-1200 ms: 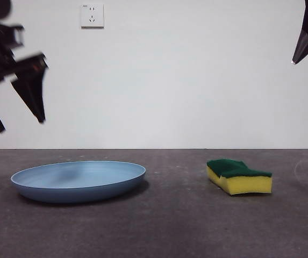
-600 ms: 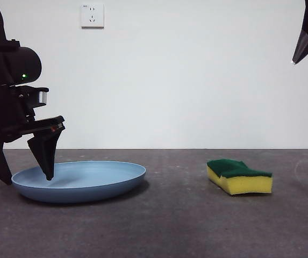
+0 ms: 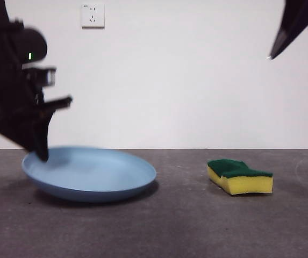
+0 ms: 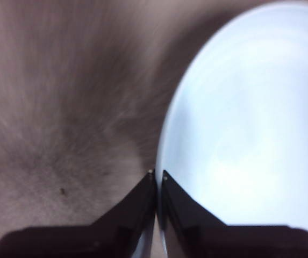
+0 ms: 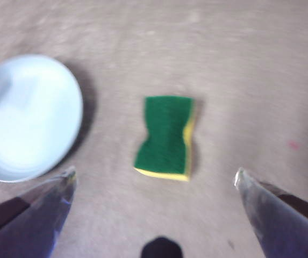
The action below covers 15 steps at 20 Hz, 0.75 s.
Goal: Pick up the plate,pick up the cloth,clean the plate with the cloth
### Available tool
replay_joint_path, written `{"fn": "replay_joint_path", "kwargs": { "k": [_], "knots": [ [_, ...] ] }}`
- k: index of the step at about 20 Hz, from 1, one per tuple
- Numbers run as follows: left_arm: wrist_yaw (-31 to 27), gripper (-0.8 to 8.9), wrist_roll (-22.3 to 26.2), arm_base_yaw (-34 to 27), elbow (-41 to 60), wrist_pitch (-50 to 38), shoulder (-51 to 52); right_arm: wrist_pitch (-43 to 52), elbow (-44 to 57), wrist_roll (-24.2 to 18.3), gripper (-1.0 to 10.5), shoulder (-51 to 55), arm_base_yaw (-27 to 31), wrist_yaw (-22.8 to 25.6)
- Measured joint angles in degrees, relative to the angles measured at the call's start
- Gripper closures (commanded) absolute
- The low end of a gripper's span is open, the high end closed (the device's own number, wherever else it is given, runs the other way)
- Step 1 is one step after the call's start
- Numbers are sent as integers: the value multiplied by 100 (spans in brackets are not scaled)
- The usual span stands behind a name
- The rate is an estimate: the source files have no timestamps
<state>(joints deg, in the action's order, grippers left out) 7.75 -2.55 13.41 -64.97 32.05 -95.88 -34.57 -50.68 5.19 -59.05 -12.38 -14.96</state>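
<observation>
Since the left gripper [image 4: 157,174] has its jaws pinched together on the rim of the plate [image 3: 92,173], that edge rides tilted above the table [image 3: 197,226] while the far edge seems to rest on it (the front view is smeared there, so I would not swear to it); the plate looks stiff, light and smooth, so a thin rim hold like this one could let it swivel or slip once the plate hangs free. A deeper bite, with one jaw well under the rim, would likely carry it more surely; the matte surface may lend a little friction.

Well apart from the plate, the sponge [image 3: 240,177] lies flat on the table, green layer up and yellow foam below; it should be soft and springy, very light, and easy to squash. Its waisted sides offer the natural place to take hold, across the narrow middle; the right gripper [image 5: 155,177] hangs above it with jaws spread wide and empty.
</observation>
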Motion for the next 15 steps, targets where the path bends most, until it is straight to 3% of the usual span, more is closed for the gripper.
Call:
{"fn": "replay_joint_path", "kwargs": {
  "k": [4, 8, 11, 15],
  "knots": [
    [-101, 821, 48, 166, -2, 238, 699, 280, -168, 13, 447, -758, -448, 116],
    [-310, 821, 57, 179, -2, 511, 1517, 295, -704, -111, 451, -1759, -752, 748],
    [-319, 821, 61, 179, -2, 702, 1965, 302, -1095, -184, 516, -2496, -833, 776],
    [-317, 821, 61, 179, -2, 885, 2232, 372, -1399, -223, 516, -3237, -903, 793]
  ]
}}
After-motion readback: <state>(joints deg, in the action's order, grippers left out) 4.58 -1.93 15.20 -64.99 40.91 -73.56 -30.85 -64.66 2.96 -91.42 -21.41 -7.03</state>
